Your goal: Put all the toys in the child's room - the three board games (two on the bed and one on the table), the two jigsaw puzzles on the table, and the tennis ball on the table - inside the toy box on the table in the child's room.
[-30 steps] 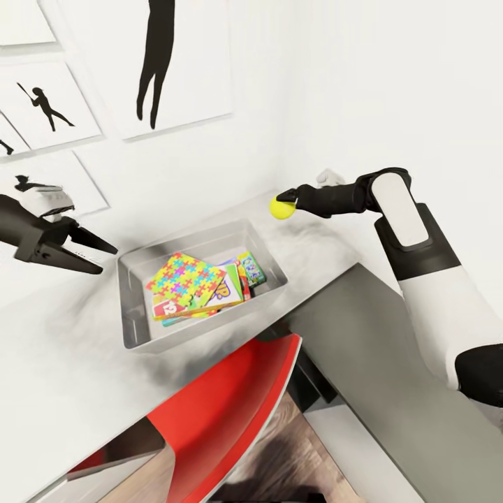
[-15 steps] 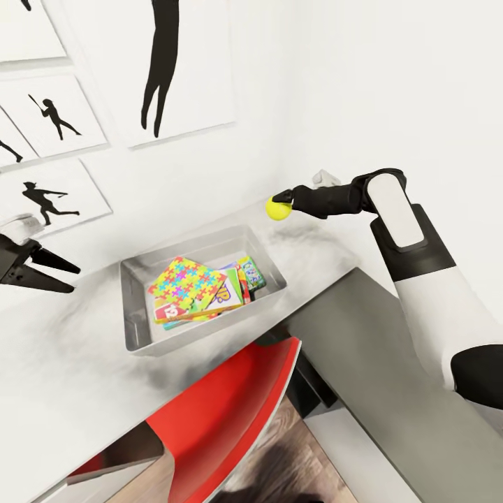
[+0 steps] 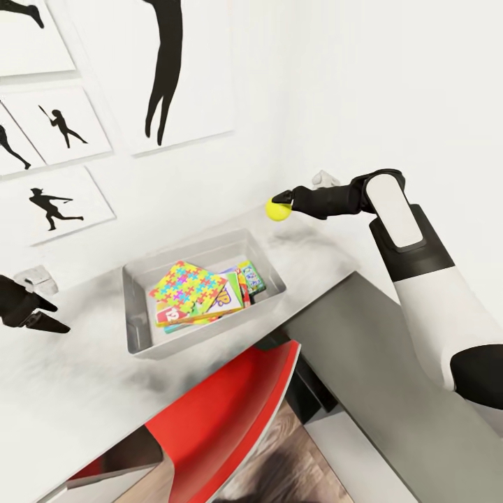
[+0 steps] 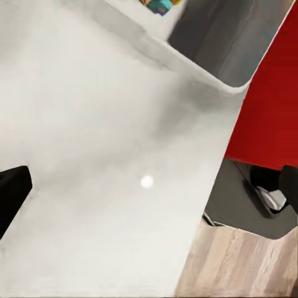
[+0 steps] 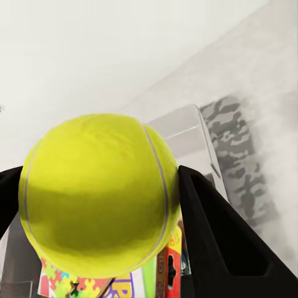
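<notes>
A: Head view? Where's the ball?
B: Pinched in the right jaws, above the worktop; the box lies at seven o'clock. Left jaws spread, empty.
A: Right wrist view?
B: Ball held; box ahead.

- My left gripper has dropped lower and pulled away from the toy box, its fingers still wide apart.
- My right gripper has carried the tennis ball slightly nearer the toy box.
</notes>
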Robot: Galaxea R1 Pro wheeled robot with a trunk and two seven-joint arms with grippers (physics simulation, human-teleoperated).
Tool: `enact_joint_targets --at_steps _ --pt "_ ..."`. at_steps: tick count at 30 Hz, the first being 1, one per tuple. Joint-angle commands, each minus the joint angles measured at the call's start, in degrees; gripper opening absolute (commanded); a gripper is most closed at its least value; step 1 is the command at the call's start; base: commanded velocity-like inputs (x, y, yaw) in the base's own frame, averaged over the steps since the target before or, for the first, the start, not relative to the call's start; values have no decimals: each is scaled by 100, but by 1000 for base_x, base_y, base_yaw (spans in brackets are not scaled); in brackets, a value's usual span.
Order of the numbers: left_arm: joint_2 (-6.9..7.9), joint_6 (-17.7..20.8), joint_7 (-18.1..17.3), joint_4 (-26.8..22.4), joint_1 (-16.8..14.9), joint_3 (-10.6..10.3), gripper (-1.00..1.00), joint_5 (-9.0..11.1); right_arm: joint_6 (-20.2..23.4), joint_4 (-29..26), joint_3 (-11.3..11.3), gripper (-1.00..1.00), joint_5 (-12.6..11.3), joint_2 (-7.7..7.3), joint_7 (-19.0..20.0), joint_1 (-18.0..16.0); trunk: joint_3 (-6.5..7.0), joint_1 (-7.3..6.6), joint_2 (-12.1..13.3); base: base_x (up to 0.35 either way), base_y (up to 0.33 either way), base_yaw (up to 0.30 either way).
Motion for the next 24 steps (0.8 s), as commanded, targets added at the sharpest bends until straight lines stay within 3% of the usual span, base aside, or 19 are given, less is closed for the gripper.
enact_joint_targets --at_steps 1,2,6,7,8,9,12,14,16,17,18,20,23,24 --pt "17 -134 174 146 -44 -218 100 61 0 -1 13 -100 -72 -5 -76 -7 -1 4 -12 0 0 0" --pt "23 -322 307 314 -44 -391 100 147 0 2 13 -100 -72 -5 -77 -7 9 4 -12 0 0 0" --pt "22 -1263 936 1590 -44 -1211 100 1531 0 6 14 -100 -67 -2 -85 -9 47 4 -12 0 0 0" --pt "12 -1404 1031 1790 -44 -1316 100 1711 0 7 14 -100 -66 0 -85 -9 56 4 -12 0 0 0" --pt "-6 -1671 1199 2154 -44 -1516 100 2062 0 7 14 -100 -65 1 -86 -11 65 4 -12 0 0 0" --pt "-9 -1791 1265 2298 -44 -1610 100 2233 0 7 14 -100 -64 2 -86 -11 75 4 -12 0 0 0" --pt "48 -2417 1434 2748 -44 -2115 100 3120 0 7 14 -100 -63 3 -88 -12 103 4 -12 0 0 0" --pt "81 -2762 1453 2829 -44 -2371 100 3434 0 7 14 -100 -63 4 -89 -13 122 4 -12 0 0 0" --pt "122 -3115 1402 2865 -44 -2614 100 3708 0 7 14 -100 -63 2 -88 -13 141 4 -12 0 0 0" --pt "157 -3386 1245 2883 -44 -2802 100 3972 0 7 14 -100 -59 -1 -87 -15 151 4 -12 0 0 0" --pt "168 -3458 1170 2889 -44 -2862 100 4063 0 7 14 -100 -58 -2 -87 -15 160 4 -12 0 0 0" --pt "222 -3706 818 2902 -44 -3107 100 4441 0 4 14 -100 -57 -8 -87 -13 179 4 -12 0 0 0" --pt "286 -3985 345 2886 -44 -3481 100 5224 0 -6 8 -100 -67 -12 -85 -14 207 4 -12 0 0 0" --pt "290 -4008 297 2878 -44 -3531 100 5367 0 -11 9 -100 -68 -12 -85 -14 217 4 -12 0 0 0"
